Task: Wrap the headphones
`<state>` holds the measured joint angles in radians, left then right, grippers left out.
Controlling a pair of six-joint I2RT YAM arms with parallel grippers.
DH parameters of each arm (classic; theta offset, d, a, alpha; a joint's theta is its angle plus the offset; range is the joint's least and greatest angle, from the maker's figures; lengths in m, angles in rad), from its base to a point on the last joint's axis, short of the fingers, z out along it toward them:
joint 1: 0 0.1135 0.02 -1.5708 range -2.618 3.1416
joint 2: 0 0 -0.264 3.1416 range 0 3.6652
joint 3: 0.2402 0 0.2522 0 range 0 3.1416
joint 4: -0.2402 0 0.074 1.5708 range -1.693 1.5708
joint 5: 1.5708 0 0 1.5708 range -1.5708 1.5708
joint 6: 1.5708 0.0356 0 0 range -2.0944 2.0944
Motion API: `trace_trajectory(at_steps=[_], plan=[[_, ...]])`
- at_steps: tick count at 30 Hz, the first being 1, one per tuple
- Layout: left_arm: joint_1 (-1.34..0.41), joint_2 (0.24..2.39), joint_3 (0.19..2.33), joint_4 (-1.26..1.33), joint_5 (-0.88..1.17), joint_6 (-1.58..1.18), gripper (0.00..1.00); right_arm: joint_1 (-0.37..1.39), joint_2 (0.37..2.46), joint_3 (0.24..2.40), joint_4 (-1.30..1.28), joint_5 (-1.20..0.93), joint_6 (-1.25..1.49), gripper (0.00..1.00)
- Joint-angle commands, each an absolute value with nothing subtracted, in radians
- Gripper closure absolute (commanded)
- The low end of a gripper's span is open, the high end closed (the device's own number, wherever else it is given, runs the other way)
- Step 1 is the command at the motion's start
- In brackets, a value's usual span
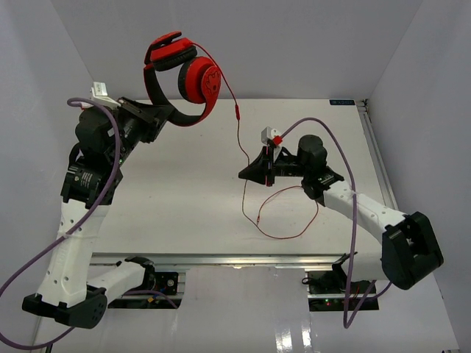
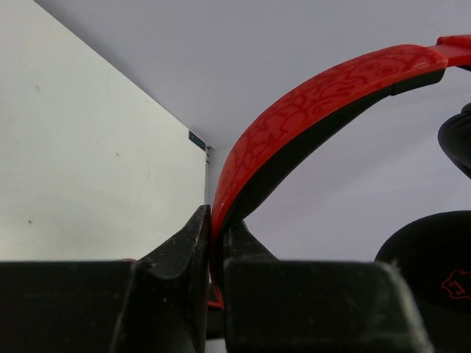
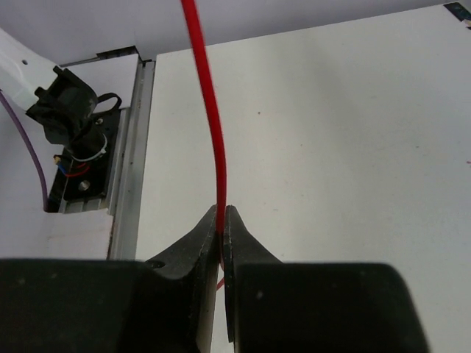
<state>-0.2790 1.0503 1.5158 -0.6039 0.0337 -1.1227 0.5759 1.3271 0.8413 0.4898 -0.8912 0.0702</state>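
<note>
The red headphones (image 1: 184, 77) hang high above the table's far left, ear cups uppermost. My left gripper (image 1: 163, 116) is shut on their headband (image 2: 309, 110), which arcs up and right from the jaws in the left wrist view. A thin red cable (image 1: 237, 118) runs from the ear cup down to my right gripper (image 1: 245, 173), which is shut on it at mid-table. In the right wrist view the cable (image 3: 210, 118) rises straight from the closed jaws. The rest of the cable lies in a loop (image 1: 283, 213) on the table. I cannot make out the plug.
The white table (image 1: 184, 191) has a metal rail (image 1: 379, 162) along its right edge and another along the front. Grey walls close in at the back and sides. Thick purple robot cables (image 1: 110, 184) hang beside both arms.
</note>
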Motion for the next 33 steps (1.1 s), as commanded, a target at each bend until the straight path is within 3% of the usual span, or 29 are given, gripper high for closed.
trace_trajectory(at_steps=[1,4,6,11,17,25,33], plan=[[-0.281,1.087,1.557,-0.591,-0.161,-1.035,1.0,0.635,1.265,1.047,-0.058,-0.699,-0.322,0.92],[-0.281,1.163,1.557,-0.604,-0.185,-0.941,1.0,0.695,1.27,1.166,-0.404,-0.452,-0.58,0.92],[-0.281,1.191,1.534,-0.604,-0.19,-0.91,1.0,0.707,1.274,1.204,-0.503,-0.337,-0.672,0.92],[-0.281,1.218,1.488,-0.601,-0.187,-0.834,1.0,0.703,1.262,1.152,-0.568,-0.045,-0.886,0.92],[-0.282,1.229,1.43,-0.602,-0.192,-0.732,1.0,0.703,1.209,1.157,-0.574,0.129,-1.088,0.92],[-0.282,1.239,1.351,-0.583,-0.085,-0.655,1.0,0.726,1.156,1.307,-0.569,0.133,-1.256,0.92],[-0.282,1.195,1.29,-0.539,0.205,-0.661,1.0,0.729,1.2,1.289,-0.534,0.136,-1.228,0.92]])
